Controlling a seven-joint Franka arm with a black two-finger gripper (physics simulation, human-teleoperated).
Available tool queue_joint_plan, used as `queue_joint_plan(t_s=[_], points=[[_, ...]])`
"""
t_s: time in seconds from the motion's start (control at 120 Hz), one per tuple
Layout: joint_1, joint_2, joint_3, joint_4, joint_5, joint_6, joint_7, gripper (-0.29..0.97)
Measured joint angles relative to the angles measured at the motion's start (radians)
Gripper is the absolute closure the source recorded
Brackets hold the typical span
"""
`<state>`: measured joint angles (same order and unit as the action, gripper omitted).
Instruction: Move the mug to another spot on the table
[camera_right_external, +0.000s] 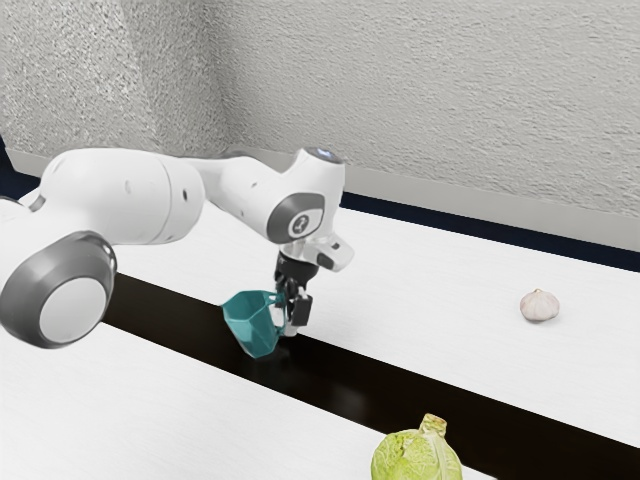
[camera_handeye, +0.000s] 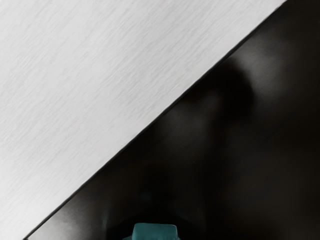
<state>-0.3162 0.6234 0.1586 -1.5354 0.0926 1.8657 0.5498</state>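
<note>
Exterior view has my gripper pointing down from the white, rounded arm, its two black fingers clenched on the mug by its handle, at the side of its body. The mug is teal with a faceted, angular body made of flat panels that narrows toward its base. It hangs tilted just beside and a little below my fingers, with its open mouth turned up and away from them. Its lower end sits right at a glossy black band, and I cannot tell whether it touches that surface or clears it. The band is a broad, smooth strip that runs directly under my fingers across the table, whose pale top has a fine streaked grain like whitewashed wood. Well apart from my fingers, on the white part beyond the band, lies a garlic bulb, small, rounded and off-white with a pinched tip. Nearer the camera, also well apart from my fingers, a cabbage shows crinkled yellow-green leaves. A rough, stippled grey wall stands behind the table. Wrist view shows a blurred teal piece of the mug right under my hand, over the dark sheen of the band, with the streaked white tabletop beside it along a straight edge.
</note>
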Motion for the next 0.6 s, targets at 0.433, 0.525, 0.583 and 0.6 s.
queue_joint_plan(t_s=[0.433,0.525,0.583,0.6], points=[[-0.011,-0.031,0.002,0.069,0.000,-0.023,-0.037,0.01],[-0.011,-0.046,0.003,0.088,0.000,-0.031,-0.040,0.01],[-0.011,-0.052,0.004,0.097,0.000,-0.036,-0.041,0.01],[-0.011,-0.056,0.005,0.101,-0.001,-0.038,-0.041,0.01]])
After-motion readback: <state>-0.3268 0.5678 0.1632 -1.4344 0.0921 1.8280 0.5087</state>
